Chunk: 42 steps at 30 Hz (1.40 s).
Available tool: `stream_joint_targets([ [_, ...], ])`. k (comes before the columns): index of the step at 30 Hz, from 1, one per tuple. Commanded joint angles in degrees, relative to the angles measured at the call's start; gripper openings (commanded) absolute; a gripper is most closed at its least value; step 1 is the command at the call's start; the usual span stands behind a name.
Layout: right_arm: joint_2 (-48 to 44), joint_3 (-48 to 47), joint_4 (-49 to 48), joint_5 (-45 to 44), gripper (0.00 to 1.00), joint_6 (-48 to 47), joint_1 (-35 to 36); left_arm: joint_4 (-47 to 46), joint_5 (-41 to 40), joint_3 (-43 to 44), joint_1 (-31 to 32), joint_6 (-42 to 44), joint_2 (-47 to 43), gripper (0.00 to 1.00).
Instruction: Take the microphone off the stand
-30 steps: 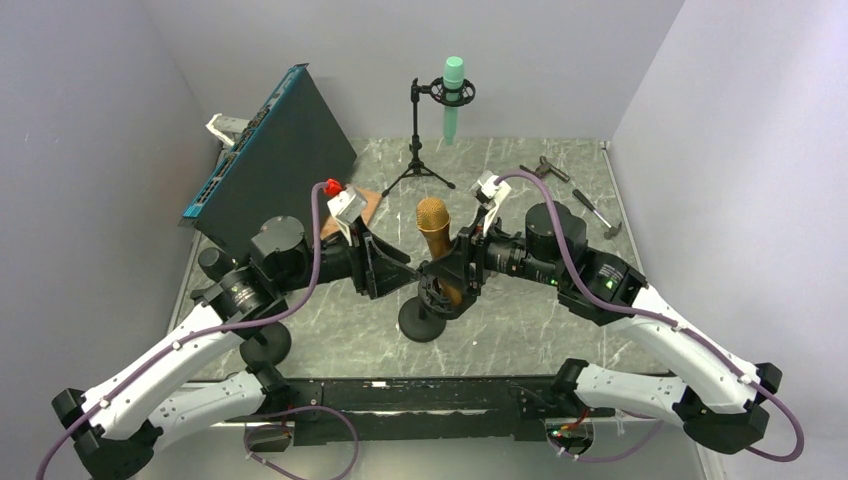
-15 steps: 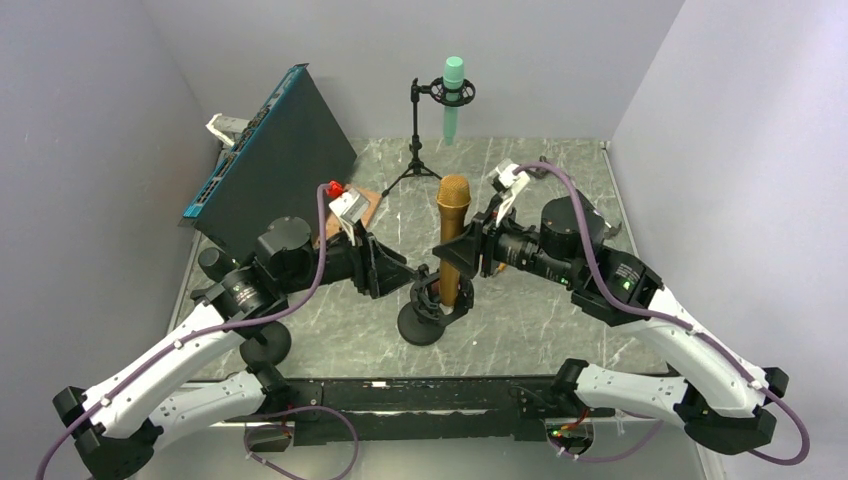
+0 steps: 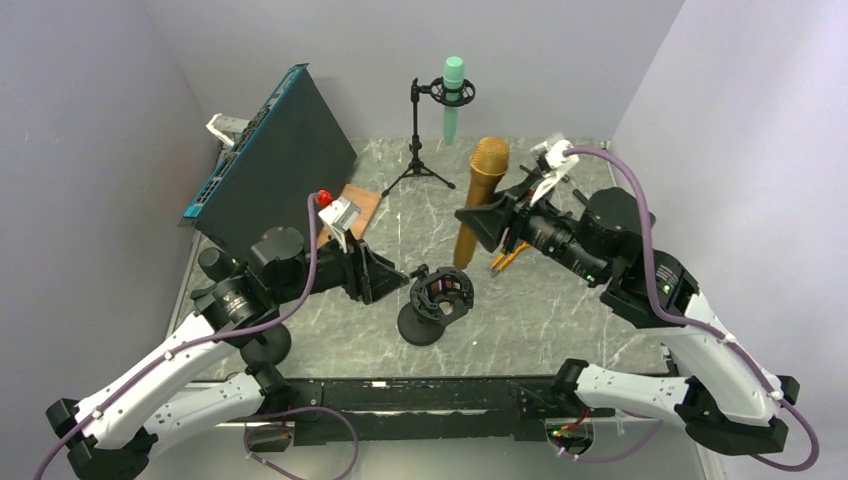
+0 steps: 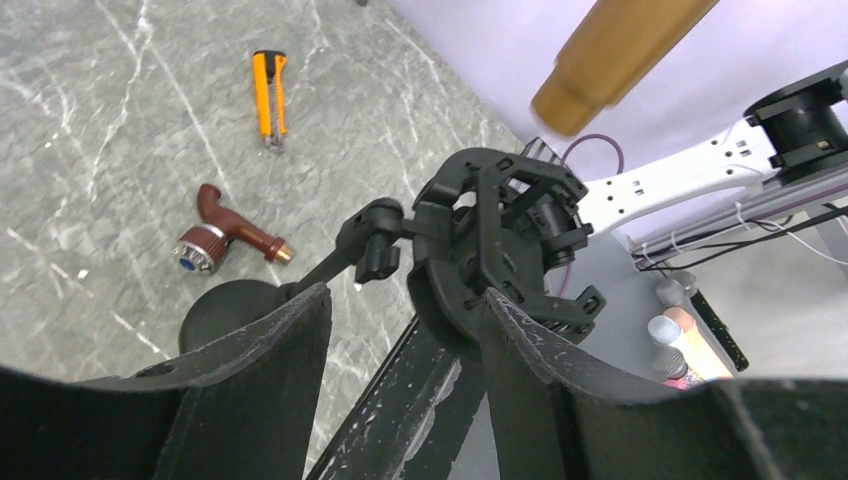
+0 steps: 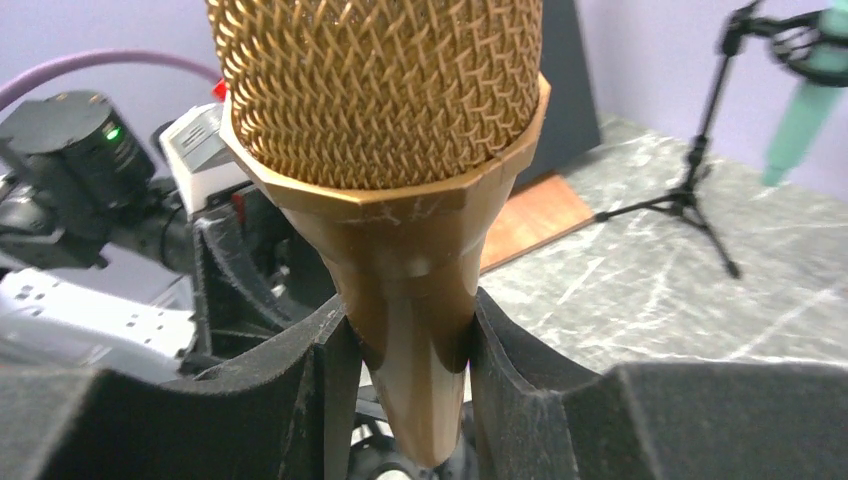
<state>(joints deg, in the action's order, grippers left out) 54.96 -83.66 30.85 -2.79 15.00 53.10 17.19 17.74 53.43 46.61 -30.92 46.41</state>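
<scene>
Now your right gripper (image 5: 408,350) clamps the mic (image 3: 482,190), clear of the stand (image 3: 420,325) at 1 o'clock, while your left gripper (image 4: 405,300) sits open near the stand's empty clip.

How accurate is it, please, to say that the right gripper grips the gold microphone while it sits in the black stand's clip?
Only the last part is wrong: the microphone is not in the clip. The right gripper grips it in the air, clear of the stand, whose clip is empty. The top view shows this.
</scene>
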Motion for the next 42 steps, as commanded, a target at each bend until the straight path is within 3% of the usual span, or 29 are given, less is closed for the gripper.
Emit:
stream_joint_targets([
  [1,-4.88,-0.16,-1.78,-12.26,0.00,-3.54,0.21,1.92,-3.59,-0.39,0.27,-0.23,-2.27,0.60],
  [7,-12.63,7.53,-7.44,-27.17,0.00,-6.48,0.22,4.07,-5.72,-0.17,0.30,0.13,-3.73,0.61],
  [15,-12.77,18.50,-5.97,-61.92,0.00,-7.70,0.20,4.46,-6.33,0.67,0.31,0.22,-2.88,0.61],
  [20,-11.08,29.62,-4.37,-66.24,0.00,0.05,-1.53,6.06,-5.67,2.32,0.25,0.22,-1.84,0.60],
  [23,-8.59,31.38,-2.87,-61.54,0.00,4.63,-8.27,6.54,-6.27,2.02,0.32,-0.30,-2.50,0.60],
  [29,-2.94,29.78,1.66,-36.98,0.00,14.18,-29.69,7.48,-7.31,0.93,0.28,-1.07,-5.46,0.60],
  [33,-0.89,33.74,0.03,-23.22,0.00,21.37,-39.00,7.90,-7.75,0.33,0.28,-1.18,-7.67,0.59],
  [42,3.96,42.10,-3.41,-1.83,0.00,40.13,-61.75,8.79,-8.70,-0.61,0.29,-2.01,-9.48,0.59],
])
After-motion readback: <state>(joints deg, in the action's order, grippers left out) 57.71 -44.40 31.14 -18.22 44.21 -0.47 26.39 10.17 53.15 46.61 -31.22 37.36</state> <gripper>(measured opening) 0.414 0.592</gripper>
